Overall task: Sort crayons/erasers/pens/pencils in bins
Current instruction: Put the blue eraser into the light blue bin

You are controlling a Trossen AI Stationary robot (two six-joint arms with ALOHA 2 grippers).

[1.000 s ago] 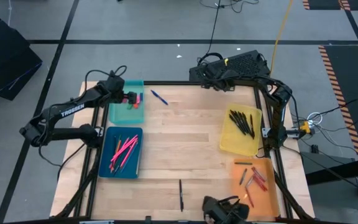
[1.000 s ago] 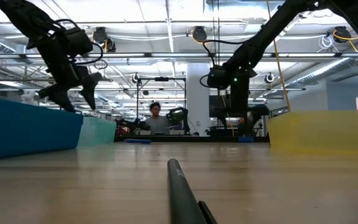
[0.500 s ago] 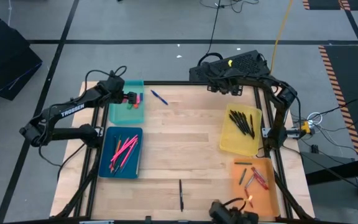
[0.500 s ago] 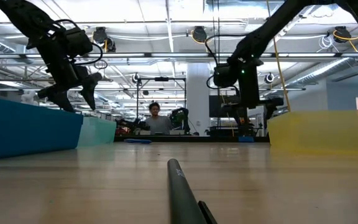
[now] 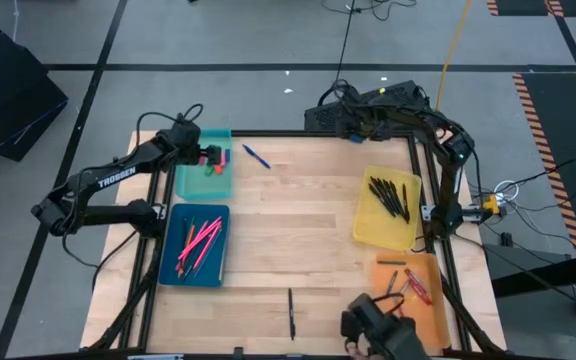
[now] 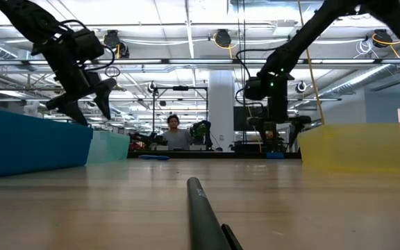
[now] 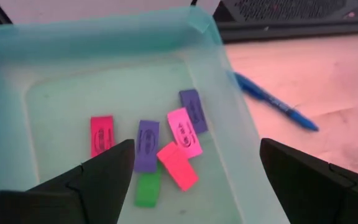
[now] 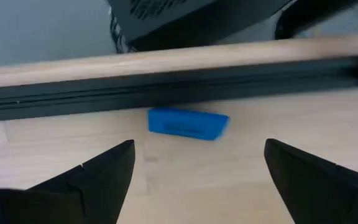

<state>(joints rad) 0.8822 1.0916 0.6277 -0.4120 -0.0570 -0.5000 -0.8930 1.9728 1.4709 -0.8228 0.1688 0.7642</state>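
Observation:
My left gripper [image 5: 211,157] [image 7: 196,149] hangs open over the teal bin [image 5: 190,178], touching nothing. Several erasers [image 7: 166,146], red, purple, pink and green, lie on that bin's floor. My right gripper [image 5: 356,122] [image 8: 199,149] is open above the table's far edge. A blue eraser [image 8: 188,123] lies flat on the wood just ahead of its fingers, beside the black rail. A blue pen [image 5: 257,156] lies right of the teal bin. A black pen [image 5: 291,313] lies near the front edge.
The dark blue bin [image 5: 173,268] holds pink pencils, the yellow bin [image 5: 373,232] black pens, and the orange bin [image 5: 430,318] red and green crayons. A black box [image 5: 388,100] stands behind the far rail. A dark shape [image 5: 373,330] shows at the near edge. A person [image 6: 174,135] sits far behind.
My right gripper has moved a little along the far edge toward the table's right side. The dark shape at the near edge has shifted right, toward the orange bin.

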